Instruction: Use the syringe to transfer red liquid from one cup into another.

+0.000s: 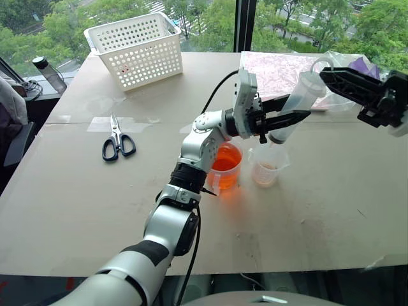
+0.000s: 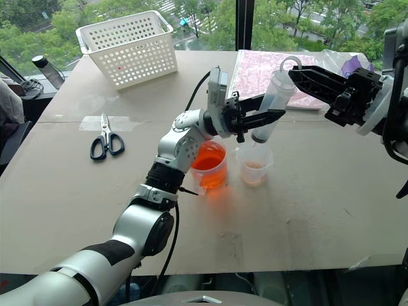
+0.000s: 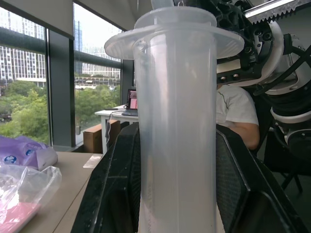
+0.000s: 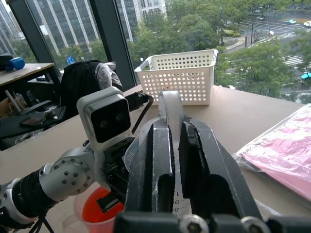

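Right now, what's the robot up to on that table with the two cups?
The robot is holding a syringe with both arms, tilted over the table. The left claw grips the barrel near its lower end, and the right claw is shut on the plunger at the top. The tip hangs just above the small beaker, which has a little reddish liquid in the bottom. The handled cup beside it holds plenty of red liquid. Scissors and a white basket sit untouched.
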Robot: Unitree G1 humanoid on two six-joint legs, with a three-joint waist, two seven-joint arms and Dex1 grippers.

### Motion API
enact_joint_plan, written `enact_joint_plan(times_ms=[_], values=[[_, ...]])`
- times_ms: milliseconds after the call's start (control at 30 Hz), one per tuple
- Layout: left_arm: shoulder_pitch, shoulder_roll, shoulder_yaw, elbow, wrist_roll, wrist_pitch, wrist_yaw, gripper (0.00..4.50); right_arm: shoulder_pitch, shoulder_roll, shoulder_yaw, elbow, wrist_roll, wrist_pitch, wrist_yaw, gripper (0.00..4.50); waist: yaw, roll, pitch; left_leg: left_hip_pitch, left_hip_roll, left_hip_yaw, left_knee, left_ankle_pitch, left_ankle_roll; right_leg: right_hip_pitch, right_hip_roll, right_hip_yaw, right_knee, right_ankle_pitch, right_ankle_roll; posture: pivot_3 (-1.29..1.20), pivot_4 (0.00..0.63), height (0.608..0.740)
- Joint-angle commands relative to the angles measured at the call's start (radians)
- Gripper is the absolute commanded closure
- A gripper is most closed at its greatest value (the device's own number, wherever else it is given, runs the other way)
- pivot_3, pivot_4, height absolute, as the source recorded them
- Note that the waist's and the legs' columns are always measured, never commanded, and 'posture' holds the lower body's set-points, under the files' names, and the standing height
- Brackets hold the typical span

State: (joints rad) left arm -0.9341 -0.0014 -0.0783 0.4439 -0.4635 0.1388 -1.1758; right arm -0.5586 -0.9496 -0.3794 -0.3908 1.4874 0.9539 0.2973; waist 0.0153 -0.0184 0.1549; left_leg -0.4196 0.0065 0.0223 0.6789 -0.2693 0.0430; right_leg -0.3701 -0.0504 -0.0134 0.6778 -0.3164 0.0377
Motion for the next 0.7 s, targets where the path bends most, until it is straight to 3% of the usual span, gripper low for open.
enact_joint_plan(times_ms=[33,133,167,233,367,700], values=[[-0.042,-0.031,0.035,-0.024,-0.029,-0.041,0.016,3.13,0.019,-0.005,0.032,-0.030,0.026,0.031,0.010,4.45,0.000,0.000,0.000,0.000,0.000,0.000,0.000,0.000,0.000,0.000,0.000,0.000,0.000,0.000,0.000,0.00,0.150,0.740],[-0.042,-0.030,0.037,-0.032,-0.030,-0.038,0.018,3.13,-0.026,0.033,0.014,0.014,-0.010,-0.028,-0.006,4.45,-0.001,0.000,0.000,0.000,0.000,0.000,0.000,0.000,0.000,0.000,0.000,0.000,0.000,0.000,0.000,0.00,0.150,0.740],[-0.042,-0.029,0.038,-0.037,-0.031,-0.036,0.019,3.13,-0.043,0.047,0.004,0.037,0.003,-0.040,-0.015,3.69,-0.001,0.000,0.000,0.000,0.000,0.000,0.001,0.000,0.000,0.000,0.000,0.000,0.000,0.000,0.000,0.00,0.150,0.740],[-0.043,-0.029,0.042,-0.048,-0.033,-0.031,0.024,3.13,-0.060,0.065,-0.029,0.057,0.059,-0.051,-0.001,3.03,0.000,0.000,0.000,0.000,0.000,0.000,0.001,0.000,0.000,0.000,0.000,0.000,0.001,0.000,0.000,0.00,0.150,0.740],[-0.050,-0.022,0.051,-0.072,-0.039,-0.018,0.032,3.13,-0.074,0.107,-0.079,0.096,0.123,-0.092,-0.036,1.04,-0.001,0.000,0.000,-0.002,0.000,0.000,0.002,0.000,0.000,0.000,0.000,-0.001,0.000,0.000,0.000,0.00,0.150,0.740],[-0.079,0.031,0.063,-0.263,-0.089,0.096,0.105,3.13,-0.068,0.136,-0.118,0.138,0.182,-0.120,-0.016,1.04,-0.002,0.000,0.000,-0.002,0.000,-0.001,0.002,0.000,0.000,0.000,0.000,-0.001,0.000,0.000,0.000,0.00,0.150,0.740]])
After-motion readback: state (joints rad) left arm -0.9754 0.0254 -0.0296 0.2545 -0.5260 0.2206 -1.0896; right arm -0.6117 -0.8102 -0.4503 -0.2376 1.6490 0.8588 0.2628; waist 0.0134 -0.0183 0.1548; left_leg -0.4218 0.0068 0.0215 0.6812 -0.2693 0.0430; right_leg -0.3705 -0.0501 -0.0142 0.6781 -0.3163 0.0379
